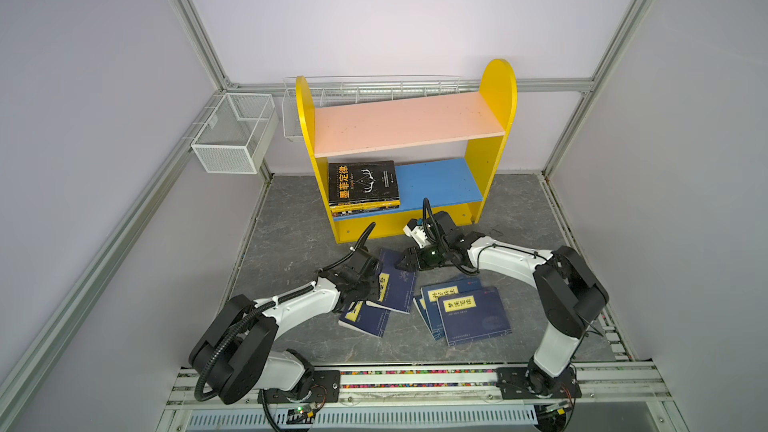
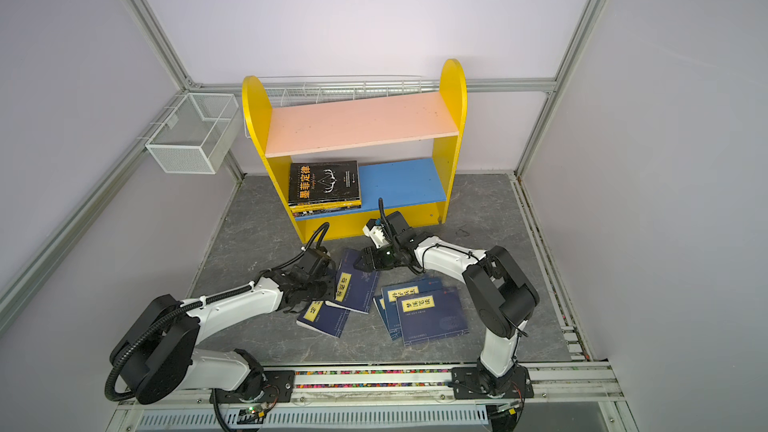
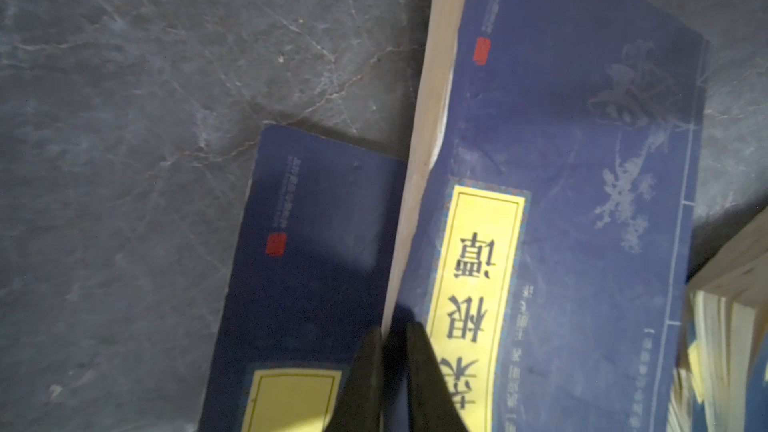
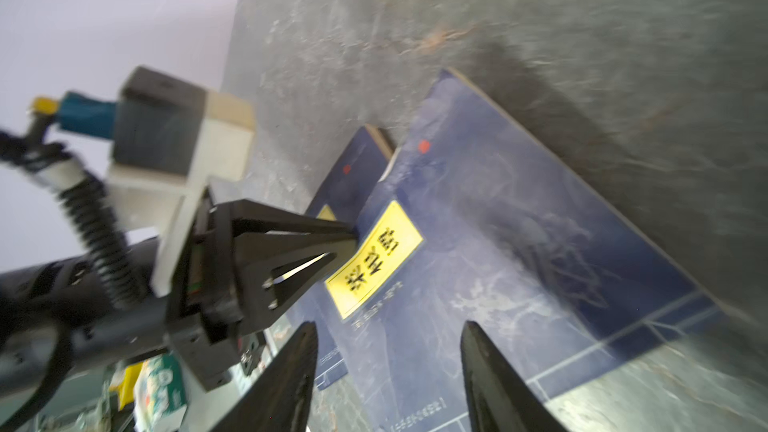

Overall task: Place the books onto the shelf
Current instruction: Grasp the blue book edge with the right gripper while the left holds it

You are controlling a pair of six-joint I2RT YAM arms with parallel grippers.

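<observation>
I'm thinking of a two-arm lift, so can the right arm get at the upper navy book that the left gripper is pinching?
Probably yes. The right gripper hangs open by the far corner of the upper navy book, nothing between them; the left gripper clamps its page edge near the yellow label.

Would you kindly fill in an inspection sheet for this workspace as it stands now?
surface: grey marbled tabletop, nothing on it but books.
job's things: shelf with its pink board bare; black-topped stack at the left end of the blue board; on the table, the upper navy book overlaps the lower navy book, with a fanned navy pile beside them.
clutter: nothing seen.
pincers: left pincer shut on the upper navy book's page edge; right pincer open, near that book's far end.
cables: black conduit along the left arm; cable loop at the right wrist.
surroundings: mesh basket on the left wall; wire basket behind the shelf.
</observation>
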